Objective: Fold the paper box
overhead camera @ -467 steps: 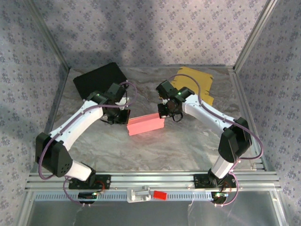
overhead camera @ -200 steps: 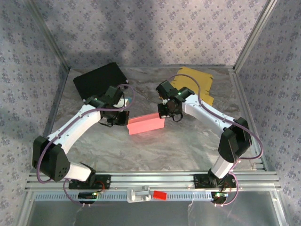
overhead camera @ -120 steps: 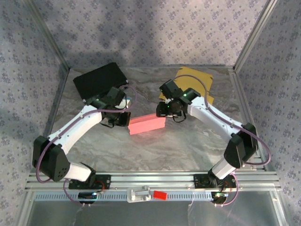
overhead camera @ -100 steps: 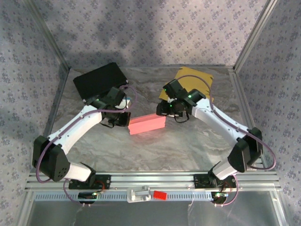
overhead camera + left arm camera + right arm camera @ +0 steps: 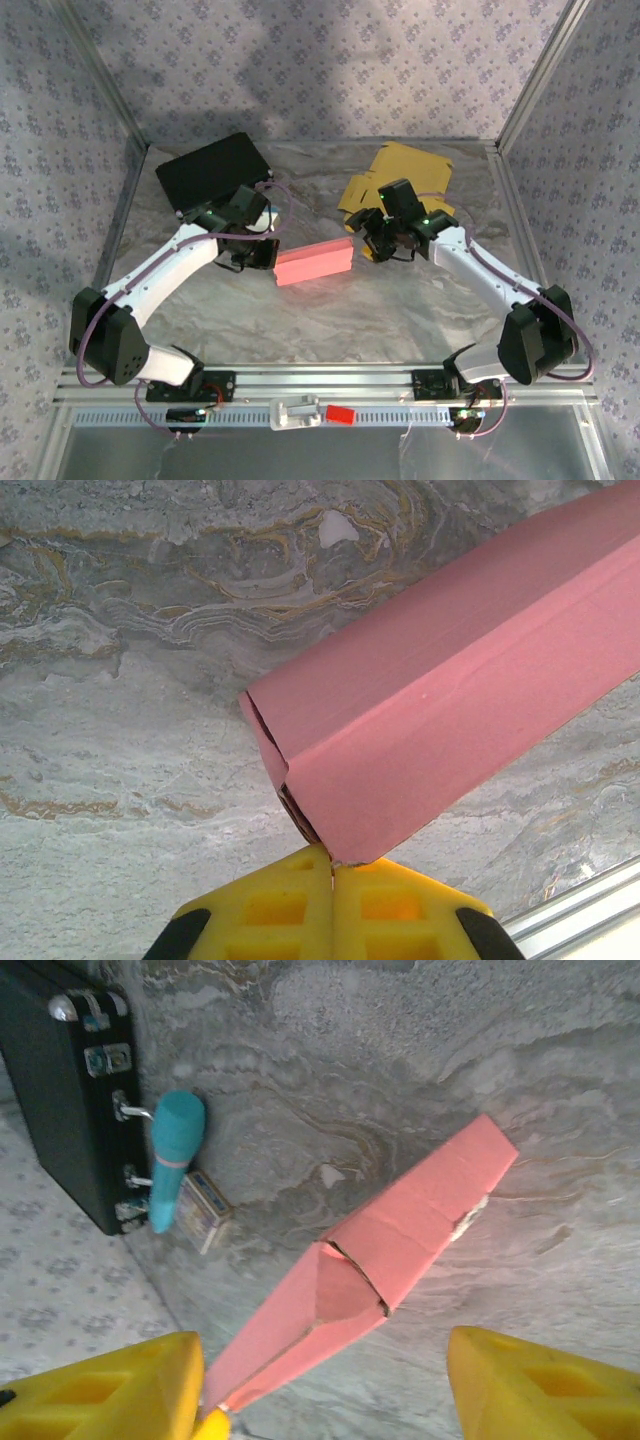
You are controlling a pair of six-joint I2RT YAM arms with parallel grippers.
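The left end effector is clenched on an end corner of the pink paper box. The right end effector is released, fingers spread, near the opposite end. The box is held up above mid-tabletop between them.

Grey marbled table, black case back left, flat yellow cardboard back right, teal-handled tool beside the case, red block on front rail.
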